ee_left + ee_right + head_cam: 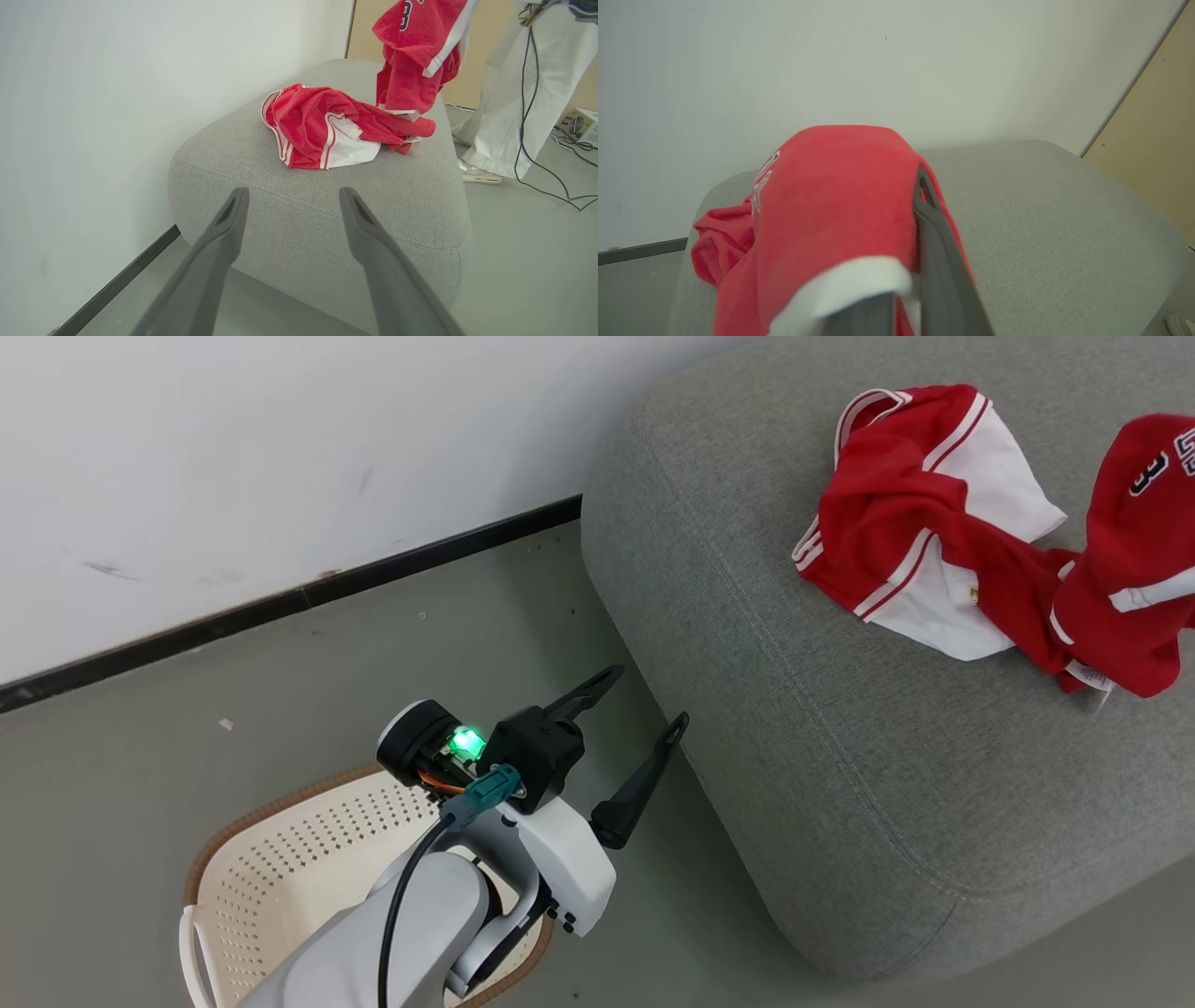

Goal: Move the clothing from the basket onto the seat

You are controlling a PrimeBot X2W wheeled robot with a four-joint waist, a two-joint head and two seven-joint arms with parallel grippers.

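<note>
In the head view the left pincer (649, 695) sits at lower centre, its two dark fingers spread well apart and clamped on nothing. It hangs over the grey floor (280, 691), between the basket (299, 859) and the near side of the seat (794, 709). The cream basket with its brown rim stands on the floor at the lower left of the frame, partly hidden by the pale left forearm. The seat takes up the right half of that view and carries the clothing. The striped garment (896, 523), red with white panels, lies crumpled on the cushion at upper right. Just to its right, the numbered garment (1139, 569) comes down from the right edge of the frame, its lower end and white label touching the cushion beside the striped one. The left wrist view shows the left pincer (293, 192) pointing at the seat (303, 224) with its jaws wide. Beyond it the striped garment (322, 130) lies at centre and the numbered garment (411, 56) hangs from the top edge, its bottom meeting the heap. At the right of that frame stand a person's pale trouser leg (504, 93) and a shoe (476, 172), with a dark cable (528, 116) trailing to the floor. In the right wrist view the right pincer (920, 186) is closed together on the numbered garment (831, 196), which drapes over its fingers above the seat (1041, 210), with the white wall (831, 56) behind.
</note>
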